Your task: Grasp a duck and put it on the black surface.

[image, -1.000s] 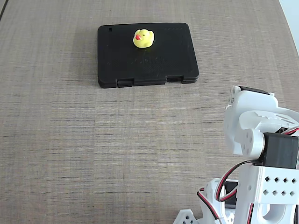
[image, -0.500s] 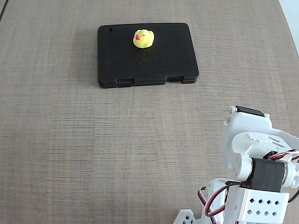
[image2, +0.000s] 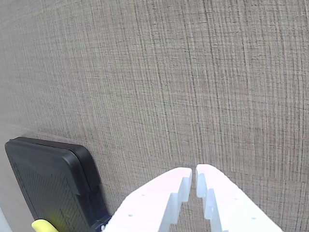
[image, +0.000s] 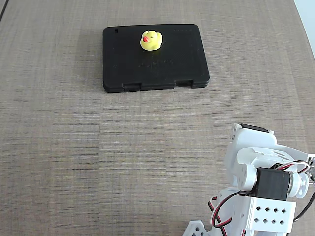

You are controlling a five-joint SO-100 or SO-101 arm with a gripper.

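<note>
**Duck resting on the slab, arm folded far from it**

On the flat matte black slab with rounded corners (image: 155,58), toward its far edge in the fixed view: the tiny round yellow rubber duck with a red-orange beak (image: 151,40), upright, beak turned to the left of the picture. Touching only the slab, nothing else near it. Two small notches along the near edge of the slab, and faint embossed marks at its middle (too faint to read).

Under everything, the grey-brown woven-texture table top (image: 98,157), bare between the slab and the robot.

At the lower right corner of the fixed view, well apart from the slab: the white plastic arm with black motors and red and black wires (image: 261,187), folded low over its base. Fingertips not visible from this camera.

In the wrist view, the white two-finger gripper (image2: 195,180) entering from the bottom edge, its tips pressed almost together with only a thin slit between them, pinching nothing. Below the tips only table surface. At the lower left of the same view, a corner of the black slab (image2: 43,181), seen from the side, and at the very bottom edge a small sliver of yellow (image2: 43,225) (most likely the duck, but too little visible to be sure).
</note>
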